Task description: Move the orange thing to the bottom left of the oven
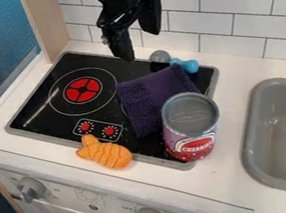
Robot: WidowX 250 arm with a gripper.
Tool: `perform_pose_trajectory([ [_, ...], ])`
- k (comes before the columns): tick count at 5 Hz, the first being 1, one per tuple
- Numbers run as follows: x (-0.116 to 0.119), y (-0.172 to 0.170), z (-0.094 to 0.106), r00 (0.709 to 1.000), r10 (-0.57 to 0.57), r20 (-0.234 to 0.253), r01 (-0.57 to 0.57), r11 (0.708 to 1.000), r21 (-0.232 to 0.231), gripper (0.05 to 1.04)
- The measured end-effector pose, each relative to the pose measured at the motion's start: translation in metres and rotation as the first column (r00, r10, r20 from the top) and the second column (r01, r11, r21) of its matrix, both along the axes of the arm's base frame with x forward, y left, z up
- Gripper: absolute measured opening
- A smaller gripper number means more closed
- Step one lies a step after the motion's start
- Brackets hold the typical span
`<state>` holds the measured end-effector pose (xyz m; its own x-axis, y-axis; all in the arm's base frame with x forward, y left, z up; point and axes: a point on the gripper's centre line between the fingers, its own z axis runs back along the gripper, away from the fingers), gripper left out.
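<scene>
The black gripper (139, 44) is hanging open and empty above the back of the black cooktop (37, 111). Well below it and slightly left in view, the orange fish-shaped toy (105, 153) is lying across the cooktop's front rim, near the red knobs (109, 130).

The orange thing (107, 154) is a chunky, fish-like shape — a rounded body scored with darker curved grooves, narrowing to a forked, tail-like end. It lies flat, well apart from the claw (139, 44), lower and nearer the camera, a little left of it in the view. The forked end points up-left, the thick body down-right — all of it across the front rim of the stovetop (38, 111).
</scene>
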<state>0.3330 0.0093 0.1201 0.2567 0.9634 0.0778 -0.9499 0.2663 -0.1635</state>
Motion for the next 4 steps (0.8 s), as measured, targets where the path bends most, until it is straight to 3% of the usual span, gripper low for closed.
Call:
perform_pose_trajectory([
  [1,-0.003,0.0,-0.011,0.999,0.007,-0.037,-0.006,1.0,0.001,0.999],
  [2,-0.021,0.0,-0.024,0.996,0.047,-0.076,-0.043,0.998,0.05,1.0],
  [3,-0.046,0.005,-0.023,0.992,0.077,-0.095,-0.068,0.993,0.092,0.999],
  [4,-0.073,0.013,-0.035,0.988,0.092,-0.123,-0.078,0.991,0.112,0.999],
])
